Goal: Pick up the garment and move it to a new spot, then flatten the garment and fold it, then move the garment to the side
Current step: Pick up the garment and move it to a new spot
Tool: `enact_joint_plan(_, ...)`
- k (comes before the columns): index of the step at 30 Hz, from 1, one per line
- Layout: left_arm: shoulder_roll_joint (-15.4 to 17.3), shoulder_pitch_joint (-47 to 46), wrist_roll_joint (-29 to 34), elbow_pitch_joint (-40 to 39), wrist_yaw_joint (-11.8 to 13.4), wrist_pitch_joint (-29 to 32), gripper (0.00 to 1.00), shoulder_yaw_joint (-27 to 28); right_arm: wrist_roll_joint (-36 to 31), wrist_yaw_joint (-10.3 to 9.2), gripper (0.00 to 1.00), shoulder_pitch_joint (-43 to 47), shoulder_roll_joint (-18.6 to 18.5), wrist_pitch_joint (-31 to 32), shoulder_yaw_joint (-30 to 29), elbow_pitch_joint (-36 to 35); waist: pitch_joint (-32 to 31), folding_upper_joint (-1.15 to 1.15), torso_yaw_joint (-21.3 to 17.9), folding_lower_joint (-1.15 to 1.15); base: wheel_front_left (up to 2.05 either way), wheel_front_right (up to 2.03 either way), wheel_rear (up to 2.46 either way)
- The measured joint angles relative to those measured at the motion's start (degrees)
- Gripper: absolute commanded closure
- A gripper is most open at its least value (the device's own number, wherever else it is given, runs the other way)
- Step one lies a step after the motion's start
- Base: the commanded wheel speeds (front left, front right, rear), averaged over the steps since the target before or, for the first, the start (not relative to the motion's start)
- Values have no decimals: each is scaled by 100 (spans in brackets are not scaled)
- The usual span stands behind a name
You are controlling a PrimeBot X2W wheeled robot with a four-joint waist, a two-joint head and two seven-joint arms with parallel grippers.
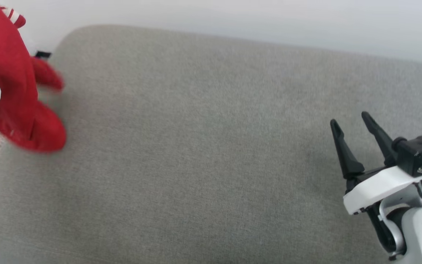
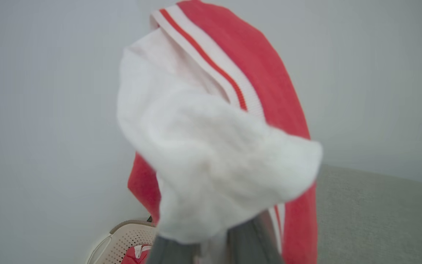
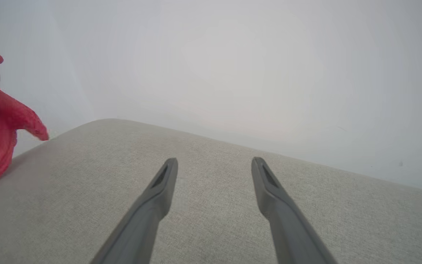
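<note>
Left wrist view: left gripper [image 2: 214,244] has its two dark fingers drawn close together, pinching a bunch of the garment [image 2: 266,91], a red jersey T-shirt with white sleeves and red-white striped trim. A white sleeve balloons over the fingers, and the red body hangs behind it. The cloth is blurred.

Landmark for all places: the wide grey woven-fabric cushion [image 1: 211,146].

- Garment: held in the air over the cushion's left end. Its lowest red fold is at or just above the fabric; I cannot tell whether it touches.
- Right gripper [image 1: 351,121]: fingers spread wide, nothing between them, hovering over the cushion's right end, well apart from the garment.
- Beige perforated plastic basket [image 2: 123,238]: off the cushion's left end and lower, with a scrap of red cloth [image 2: 137,255] in it.
- Pale plain wall [image 1: 269,22]: behind the cushion's far edge.

Step in hand (judgement): the first one, carrying the lifted garment to its new spot. Flattening and folding are not yet begun.

Next move (judgement): bring the garment over the bare middle of the cushion and lower it so the hem lands first and the body lays out rather than heaps. The right gripper will then be needed on a second corner or shoulder to draw the shirt flat.
</note>
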Motion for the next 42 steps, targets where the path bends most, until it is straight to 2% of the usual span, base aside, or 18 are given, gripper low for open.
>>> enact_joint_plan(7, 56, -96, 8, -699, -73, 311, 100, -316, 18, 0, 0, 198, 191, -119, -81, 94, -430, 0, 14, 0, 0, 0, 0)
enact_joint_plan(13, -52, 145, -105, -1840, -89, 891, 100, -571, 37, 0, 0, 326, 289, -194, -249, 116, -611, 0, -204, 0, 0, 0, 0)
enact_joint_plan(23, 27, 1254, -600, -4468, -86, 2405, 100, -742, 42, 0, 0, 418, 360, -244, -455, 69, -719, 0, -896, 0, 0, 0, 0)
enact_joint_plan(29, -90, 1828, -848, -5677, -1, 3243, 100, -901, 40, 0, 0, 410, 364, -291, -522, 69, -689, 0, -1433, 0, 0, 0, 0)
enact_joint_plan(36, -357, 2299, -1046, -6350, 33, 4089, 100, -1403, 49, 0, 0, 422, 449, -354, -570, 101, -590, 0, -2050, 0, 0, 0, 0)
enact_joint_plan(42, -589, 2574, -1222, -6215, -20, 4467, 100, -1983, 91, 0, 0, 420, 558, -477, -481, 212, -387, 0, -2448, 0, 0, 0, 0)
